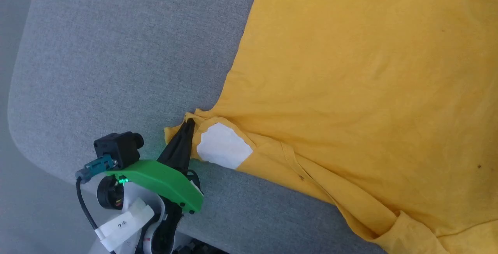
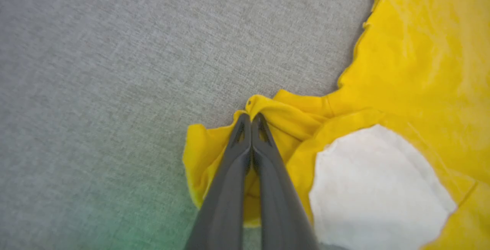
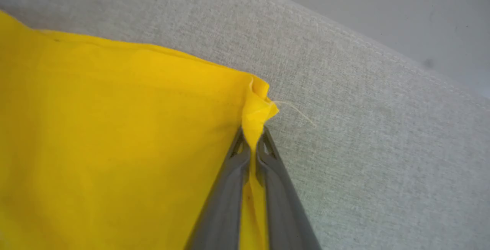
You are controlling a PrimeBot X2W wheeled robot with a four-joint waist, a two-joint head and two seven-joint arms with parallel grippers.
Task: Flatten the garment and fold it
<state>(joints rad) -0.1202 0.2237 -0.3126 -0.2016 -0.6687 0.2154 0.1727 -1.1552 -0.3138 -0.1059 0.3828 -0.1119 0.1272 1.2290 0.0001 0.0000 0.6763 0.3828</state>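
The garment [image 1: 350,71] is a mustard-yellow T-shirt spread over a grey cushioned surface [image 1: 116,51], with a white patch [image 1: 223,146] near its lower left corner. My left gripper [image 1: 189,122] is shut on a bunched fold of the garment [image 2: 291,123] just left of that white patch [image 2: 377,188]; its fingers [image 2: 237,154] pinch the cloth. In the right wrist view my right gripper [image 3: 252,137] is shut on a corner of the garment [image 3: 115,146], with yellow cloth squeezed between the two fingers [image 3: 275,165] and a loose thread sticking out.
The grey surface's rounded edge [image 1: 15,102] runs down the left, with pale floor [image 1: 7,207] beyond it. The left wrist's green bracket [image 1: 163,182] and black camera [image 1: 116,149] sit at the lower left. In the right wrist view the surface's edge [image 3: 383,51] borders pale floor.
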